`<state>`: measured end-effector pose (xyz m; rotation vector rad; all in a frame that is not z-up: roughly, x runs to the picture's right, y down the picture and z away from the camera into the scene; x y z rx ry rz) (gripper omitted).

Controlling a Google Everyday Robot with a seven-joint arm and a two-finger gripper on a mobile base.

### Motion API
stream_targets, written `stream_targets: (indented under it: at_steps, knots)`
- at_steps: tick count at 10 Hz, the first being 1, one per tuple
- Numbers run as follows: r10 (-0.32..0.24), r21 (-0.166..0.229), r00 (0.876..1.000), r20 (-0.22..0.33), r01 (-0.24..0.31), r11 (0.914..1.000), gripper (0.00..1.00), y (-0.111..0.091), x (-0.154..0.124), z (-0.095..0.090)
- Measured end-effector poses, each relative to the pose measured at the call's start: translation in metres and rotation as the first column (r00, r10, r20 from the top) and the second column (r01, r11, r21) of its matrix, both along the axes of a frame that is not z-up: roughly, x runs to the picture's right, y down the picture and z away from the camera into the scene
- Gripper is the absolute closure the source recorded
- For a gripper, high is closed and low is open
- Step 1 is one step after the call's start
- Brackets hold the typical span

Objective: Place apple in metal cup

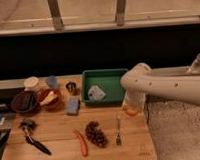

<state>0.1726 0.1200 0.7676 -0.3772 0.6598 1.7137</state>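
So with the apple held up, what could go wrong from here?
The gripper holds the apple off the right front corner of the tray; the metal cup stands left of it, so the carry might clip the tray rim. The cup looks hardly wider than the apple: a release off-centre could tip it or let the apple roll off. The grey cup behind could be bumped.
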Motion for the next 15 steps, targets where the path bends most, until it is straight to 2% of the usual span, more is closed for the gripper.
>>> stream_targets:
  at_steps: [2,3,5,10,11,13,15]
  knots:
    - [-0.032,0.024,0.998,0.047,0.031,0.9992,1.0,-0.064,-0.026,0.023]
    - [-0.046,0.036,0.996,0.078,0.043,0.9984,1.0,-0.086,-0.043,0.03]
    - [-0.065,0.048,0.991,0.114,0.06,0.997,1.0,-0.113,-0.062,0.038]
    - [-0.063,0.047,0.991,0.116,0.058,0.9972,1.0,-0.115,-0.063,0.038]
    - [-0.05,0.046,0.992,0.116,0.045,0.9979,1.0,-0.112,-0.061,0.038]
    - [-0.022,0.046,0.995,0.095,0.017,0.9988,1.0,-0.095,-0.04,0.037]
    - [-0.027,0.055,0.993,0.113,0.021,0.9983,1.0,-0.094,-0.045,0.037]
